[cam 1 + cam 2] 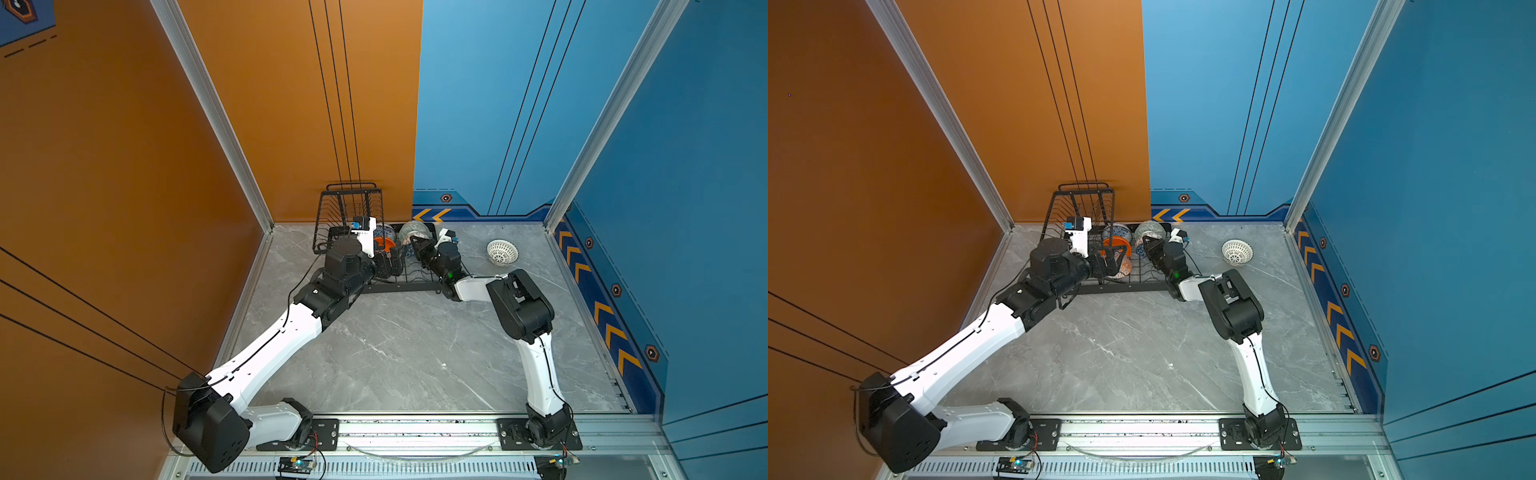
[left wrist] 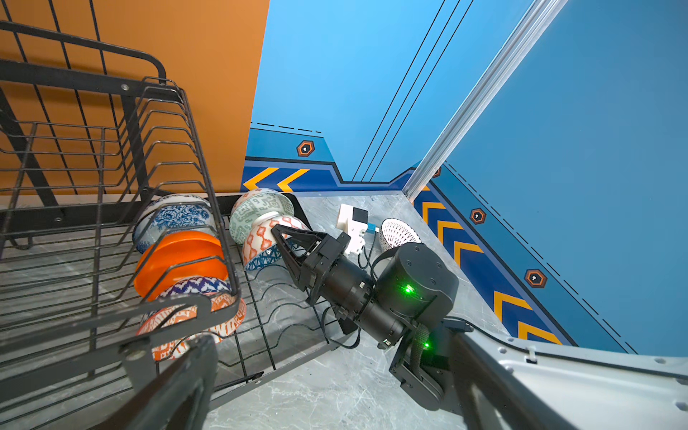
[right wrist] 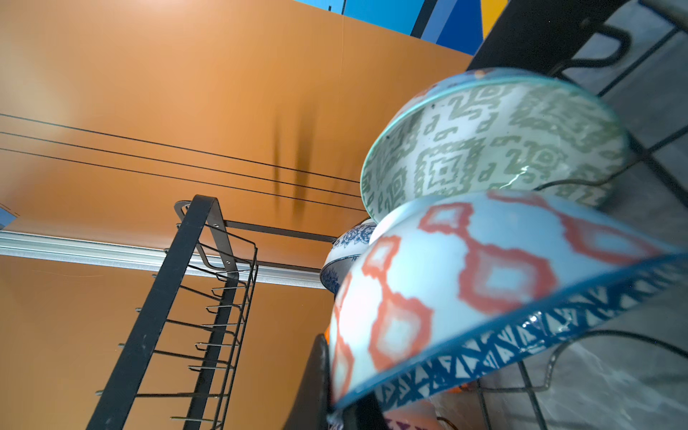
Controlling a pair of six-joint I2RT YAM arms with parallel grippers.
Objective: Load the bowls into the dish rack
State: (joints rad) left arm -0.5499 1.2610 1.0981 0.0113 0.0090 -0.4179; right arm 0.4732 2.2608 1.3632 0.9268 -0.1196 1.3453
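The black wire dish rack [image 1: 349,208] [image 2: 111,149] stands against the orange wall. On edge in its lower tray are a blue-white floral bowl [image 2: 175,217], a plain orange bowl [image 2: 182,260], an orange-white geometric bowl [image 2: 186,327] and a pale green bowl [image 2: 260,208] [image 3: 495,149]. My right gripper [image 2: 277,232] [image 1: 413,242] is shut on the rim of a bowl with orange diamonds and a blue triangle band [image 2: 260,242] [image 3: 484,279], tilted beside the green one over the tray. My left gripper [image 2: 335,391] [image 1: 388,262] hangs open and empty over the tray's front.
A white lattice bowl [image 1: 502,252] [image 1: 1236,252] [image 2: 398,232] lies on the grey marble table [image 1: 415,353], right of the rack and past the right arm. Walls close in behind and at both sides. The raised basket tier [image 1: 1084,203] overhangs the tray's left part.
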